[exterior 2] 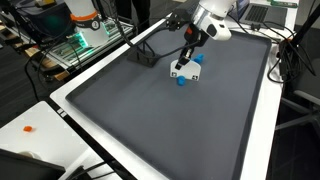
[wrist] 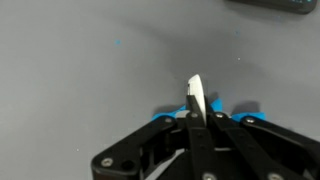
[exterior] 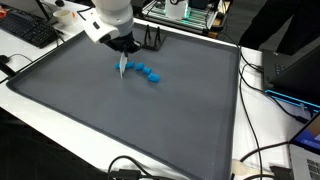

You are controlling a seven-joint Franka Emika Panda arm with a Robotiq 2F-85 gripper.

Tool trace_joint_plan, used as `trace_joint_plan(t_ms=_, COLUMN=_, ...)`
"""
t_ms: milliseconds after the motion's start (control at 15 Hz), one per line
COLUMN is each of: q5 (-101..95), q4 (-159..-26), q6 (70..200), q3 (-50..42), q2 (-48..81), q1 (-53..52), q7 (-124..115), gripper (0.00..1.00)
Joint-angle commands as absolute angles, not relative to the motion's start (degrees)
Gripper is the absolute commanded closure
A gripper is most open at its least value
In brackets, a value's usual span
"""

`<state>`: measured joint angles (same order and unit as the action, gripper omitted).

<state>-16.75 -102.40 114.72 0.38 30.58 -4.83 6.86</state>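
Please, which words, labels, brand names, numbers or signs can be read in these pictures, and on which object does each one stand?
No text can be read in any view.
On the white piece held in the gripper: black corner marks, no lettering seen.
On the keyboard: key letters too small to read.
On the blue pieces: no marks seen.

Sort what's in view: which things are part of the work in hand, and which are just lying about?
In hand:
- gripper, shut on a white flat piece
- blue pieces close by it, on the grey mat

Lying about:
- keyboard
- black wire stand at the mat's far edge
- small orange item off the mat
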Motion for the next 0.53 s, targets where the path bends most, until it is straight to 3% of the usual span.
trace_joint_plan(t_ms=0, q5=-17.23, q4=-104.66, q6=114.21, q3=-0.23, q2=31.22, q1=-4.01, q7=6.17, gripper=0.99)
trace_joint_plan(t_ms=467, q5=-15.94, q4=-106.81, q6=114.36, q3=0.00, q2=29.11, q1=-3.19, q7=5.90, gripper=0.99)
